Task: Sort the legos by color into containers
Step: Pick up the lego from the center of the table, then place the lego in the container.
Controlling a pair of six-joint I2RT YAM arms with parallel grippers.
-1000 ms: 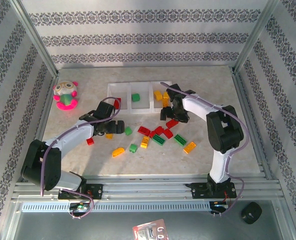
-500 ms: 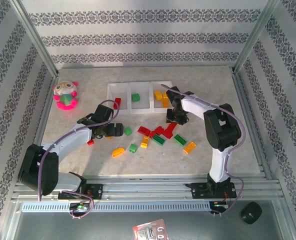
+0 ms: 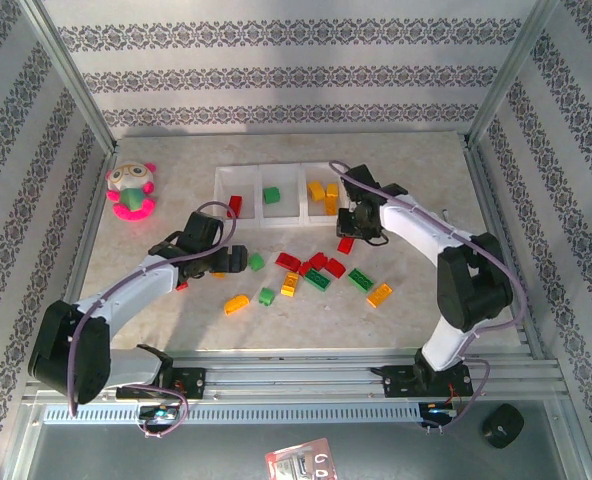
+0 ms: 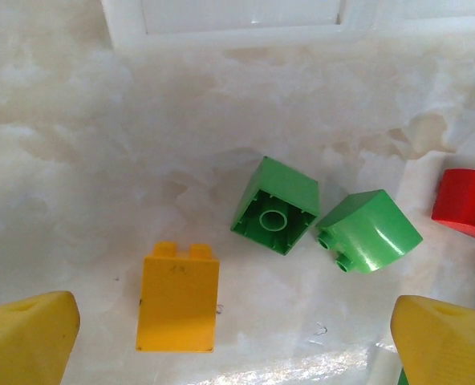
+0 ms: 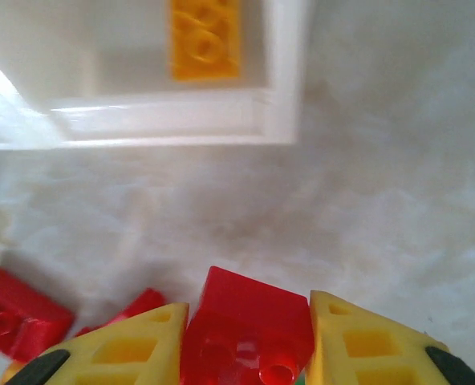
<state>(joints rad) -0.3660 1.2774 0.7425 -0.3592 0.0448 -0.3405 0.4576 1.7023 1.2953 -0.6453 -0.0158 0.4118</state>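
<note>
Red lego [image 5: 249, 309], glossy and studded, pinched in right hand [image 5: 245, 325]; left hand [image 4: 231, 321] wide

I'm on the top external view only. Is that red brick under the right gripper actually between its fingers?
Observer: Yes. The right wrist view shows the red sloped plastic brick pinched between the right gripper's yellow fingers.
Operator: And what is below the left gripper?
Observer: The left gripper hangs open over a yellow-orange plastic brick lying on its side.
Operator: Greens nearby?
Observer: Two: a green brick showing its hollow underside, beside a green sloped brick.
</note>
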